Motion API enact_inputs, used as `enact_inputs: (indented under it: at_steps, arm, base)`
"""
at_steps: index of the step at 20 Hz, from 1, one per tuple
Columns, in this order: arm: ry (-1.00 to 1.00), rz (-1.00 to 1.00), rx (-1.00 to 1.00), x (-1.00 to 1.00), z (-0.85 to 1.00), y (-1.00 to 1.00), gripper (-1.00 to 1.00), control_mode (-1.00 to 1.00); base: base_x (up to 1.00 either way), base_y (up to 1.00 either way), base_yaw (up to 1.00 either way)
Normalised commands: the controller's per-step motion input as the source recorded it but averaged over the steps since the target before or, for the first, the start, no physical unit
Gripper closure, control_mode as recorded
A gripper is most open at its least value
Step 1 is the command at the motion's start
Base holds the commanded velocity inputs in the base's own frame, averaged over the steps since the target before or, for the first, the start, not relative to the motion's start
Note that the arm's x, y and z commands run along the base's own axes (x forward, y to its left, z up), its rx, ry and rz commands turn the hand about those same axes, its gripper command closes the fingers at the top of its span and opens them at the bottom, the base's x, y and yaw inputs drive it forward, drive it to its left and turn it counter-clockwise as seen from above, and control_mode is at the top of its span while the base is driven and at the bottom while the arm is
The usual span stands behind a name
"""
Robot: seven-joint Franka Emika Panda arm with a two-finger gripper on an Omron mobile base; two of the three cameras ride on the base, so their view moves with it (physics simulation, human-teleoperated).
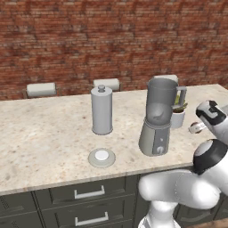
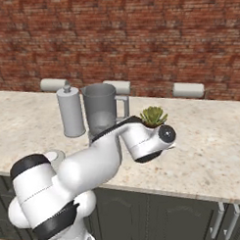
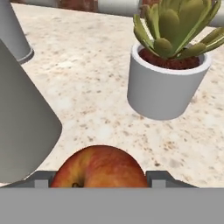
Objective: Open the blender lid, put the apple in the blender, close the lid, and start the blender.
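Note:
The red apple [image 3: 100, 168] sits between my gripper's [image 3: 100, 179] two fingertips [image 3: 42, 179], which press against its sides. In the left base view my gripper [image 1: 196, 128] is low over the counter, just right of the blender [image 1: 156, 120]. The blender's grey cone base [image 3: 22, 131] is close on the left of the hand view. Its translucent jar [image 2: 99, 113] stands without a top. The blender lid [image 1: 101, 156], a flat grey disc with a white centre, lies on the counter to the blender's front left.
A potted succulent [image 3: 164, 87] in a white pot stands just beyond the apple, right of the blender. A tall grey canister [image 1: 102, 111] stands left of the blender. Padded stool backs show behind the counter's far edge, in front of the brick wall. The counter edge [image 1: 67, 182] runs in front.

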Motion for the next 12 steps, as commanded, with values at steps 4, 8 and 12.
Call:
enact_inputs:
  at_steps: [4,8,12]
  arm:
    - [0.0,0.0,-0.02,-0.31,1.0,0.16,1.0,-1.0]
    - [0.0,0.0,-0.07,-0.47,1.0,0.24,1.0,-1.0]
    - [0.0,0.0,-0.06,-0.45,1.0,0.35,1.0,-1.0]
  base:
    - [0.0,0.0,0.0]
    - [0.0,0.0,0.0]
    - [0.0,0.0,0.0]
